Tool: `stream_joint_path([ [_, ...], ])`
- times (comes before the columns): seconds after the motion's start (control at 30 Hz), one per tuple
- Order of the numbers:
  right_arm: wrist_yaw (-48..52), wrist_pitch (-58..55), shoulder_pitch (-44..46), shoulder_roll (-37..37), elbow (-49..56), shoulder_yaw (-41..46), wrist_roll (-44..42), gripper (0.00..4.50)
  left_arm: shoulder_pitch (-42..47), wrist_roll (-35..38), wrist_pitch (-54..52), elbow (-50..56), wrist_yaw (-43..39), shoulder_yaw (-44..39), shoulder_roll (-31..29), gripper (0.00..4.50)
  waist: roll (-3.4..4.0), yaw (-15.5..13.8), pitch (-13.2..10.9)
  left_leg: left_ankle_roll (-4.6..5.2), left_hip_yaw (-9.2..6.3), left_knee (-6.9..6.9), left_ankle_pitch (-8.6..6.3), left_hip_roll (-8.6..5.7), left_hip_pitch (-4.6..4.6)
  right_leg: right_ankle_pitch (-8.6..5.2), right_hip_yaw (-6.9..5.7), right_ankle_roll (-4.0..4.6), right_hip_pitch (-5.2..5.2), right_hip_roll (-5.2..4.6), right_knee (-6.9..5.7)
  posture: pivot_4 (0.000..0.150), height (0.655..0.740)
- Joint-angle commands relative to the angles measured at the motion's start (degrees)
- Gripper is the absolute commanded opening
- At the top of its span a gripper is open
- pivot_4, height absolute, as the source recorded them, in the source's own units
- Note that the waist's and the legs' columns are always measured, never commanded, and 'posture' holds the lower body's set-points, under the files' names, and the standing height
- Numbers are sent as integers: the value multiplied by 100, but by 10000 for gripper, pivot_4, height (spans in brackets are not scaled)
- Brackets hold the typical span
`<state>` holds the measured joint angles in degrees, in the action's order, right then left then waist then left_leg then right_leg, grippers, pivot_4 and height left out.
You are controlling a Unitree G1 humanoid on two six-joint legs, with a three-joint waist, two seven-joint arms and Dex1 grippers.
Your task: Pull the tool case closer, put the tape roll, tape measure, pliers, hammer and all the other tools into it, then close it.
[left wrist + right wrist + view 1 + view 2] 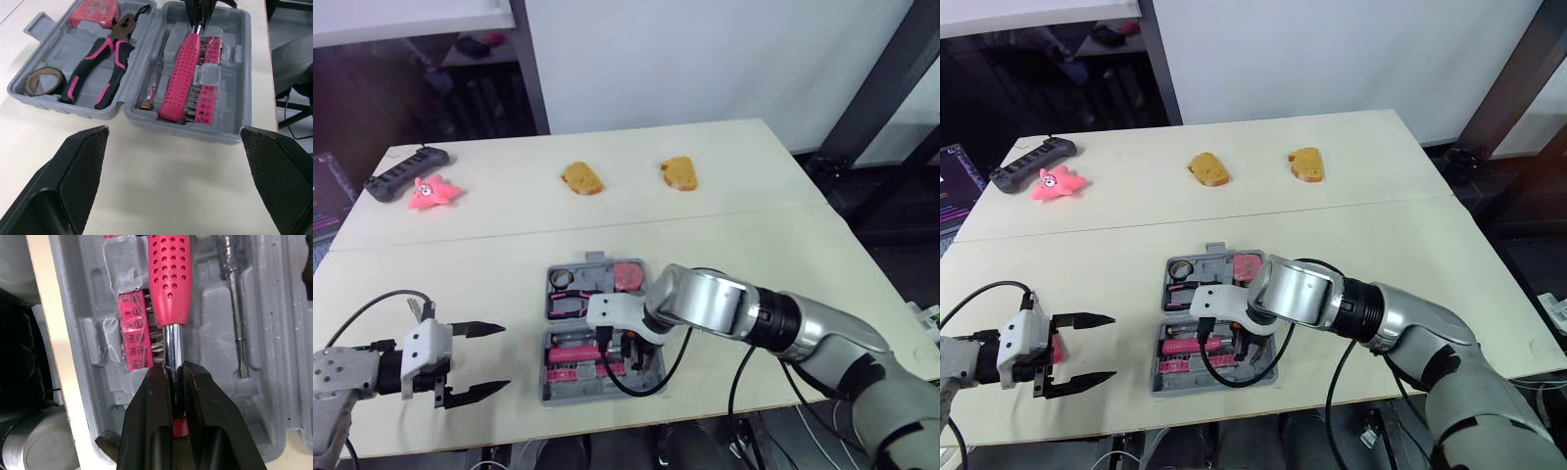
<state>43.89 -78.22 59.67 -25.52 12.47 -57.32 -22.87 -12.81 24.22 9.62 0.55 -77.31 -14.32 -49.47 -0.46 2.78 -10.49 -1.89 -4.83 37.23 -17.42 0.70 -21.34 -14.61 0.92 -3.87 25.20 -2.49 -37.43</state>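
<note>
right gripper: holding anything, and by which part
The right gripper grips the pink-handled tool, jaws shut on its bare metal shaft, just past the handle.

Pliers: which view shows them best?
Left wrist view: the pliers lie whole in the tool case, pink-and-black handles and head plain, beside the tape roll. The eye views show them small and far.

The grey tool case (230, 134) lies open and flat at the 6 o'clock edge of the table (803, 255). Its 12 o'clock half holds the tape roll (44, 81) at 9 o'clock, the pink tape measure (93, 12) at 3 o'clock and the pliers (100, 58) between them. The 6 o'clock half holds a pink-handled tool (183, 73), a slim screwdriver (150, 88) and pink bits (211, 88).
</note>
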Motion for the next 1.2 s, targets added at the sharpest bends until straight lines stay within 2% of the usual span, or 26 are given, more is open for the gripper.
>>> stream_joint_path([
  [0.03, 2, 175, 188, 185, -37, 82, 166, 475, -24, -3, 83, 65, 22, -117, -48, 45000, 0, 2, 0, 0, 0, 0, 0, 0, 0, 0, 0, 1, 0, 1, 0, 1500, 7400],
  [0.67, 54, 475, 6, 405, -399, 57, 584, 475, -44, -22, 54, 137, 140, -90, -63, 45000, 0, -10, 0, -3, 0, 0, 1, 0, -2, 1, 0, 2, 3, -1, -2, 1500, 7400],
  [0.8, 36, 475, -37, 422, -423, 73, 603, 17082, -35, -28, 50, 123, 135, -88, -75, 45000, 0, -10, 0, -3, 0, 0, 1, 0, -1, 1, 0, 2, 2, -1, -2, 1500, 7400],
  [0.9, 2, 488, -84, 446, -476, 123, 659, 31921, -22, -31, 45, 110, 134, -81, -76, 45000, 0, -15, 1, -3, 0, 0, 1, 0, -2, 1, 0, 2, 2, -1, -2, 1500, 7400],
  [1.2, -75, 742, -308, 472, -291, 594, 706, 31921, 56, -61, 27, 40, 117, -54, -73, 45000, 0, -15, 0, -4, 0, 0, 2, 0, -2, 2, 0, 2, 2, -1, -2, 1500, 7400],
])
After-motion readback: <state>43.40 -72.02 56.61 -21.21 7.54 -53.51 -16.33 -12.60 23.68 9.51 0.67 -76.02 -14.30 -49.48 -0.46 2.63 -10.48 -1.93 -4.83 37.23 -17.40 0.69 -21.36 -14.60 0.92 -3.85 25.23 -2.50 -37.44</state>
